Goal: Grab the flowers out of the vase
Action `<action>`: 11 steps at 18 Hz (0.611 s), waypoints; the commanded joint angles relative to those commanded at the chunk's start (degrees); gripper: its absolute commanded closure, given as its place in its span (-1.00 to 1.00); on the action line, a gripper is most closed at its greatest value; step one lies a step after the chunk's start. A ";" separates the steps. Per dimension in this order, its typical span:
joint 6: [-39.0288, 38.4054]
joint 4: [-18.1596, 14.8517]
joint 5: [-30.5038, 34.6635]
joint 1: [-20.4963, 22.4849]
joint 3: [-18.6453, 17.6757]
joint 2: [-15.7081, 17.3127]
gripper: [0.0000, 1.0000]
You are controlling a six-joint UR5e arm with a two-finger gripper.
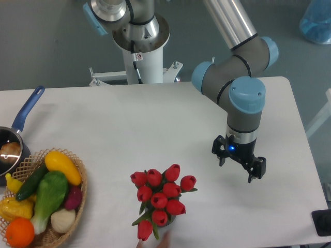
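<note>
Nine or so red tulip buds with green stems and leaves, the flowers (160, 199), stand bunched near the front edge of the white tabletop (129, 129); their heads almost hide the vase (169, 221), so its ribbing I cannot confirm. My pincer (239, 164) hangs apart to their right, jaws spread wide and empty. I should approach low, clasp the stems below the glossy, plastic-looking heads, then lift straight up.

Flowers (161, 195): red tulip buds, green leaves, bunched upright, near table's front edge. Vase hidden beneath the blooms.
</note>
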 joint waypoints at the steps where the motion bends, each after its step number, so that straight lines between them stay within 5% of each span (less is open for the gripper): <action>1: -0.09 0.00 0.79 -0.17 0.18 0.00 -1.00; 11: -0.18 0.79 1.06 -0.44 -2.02 -0.09 -1.00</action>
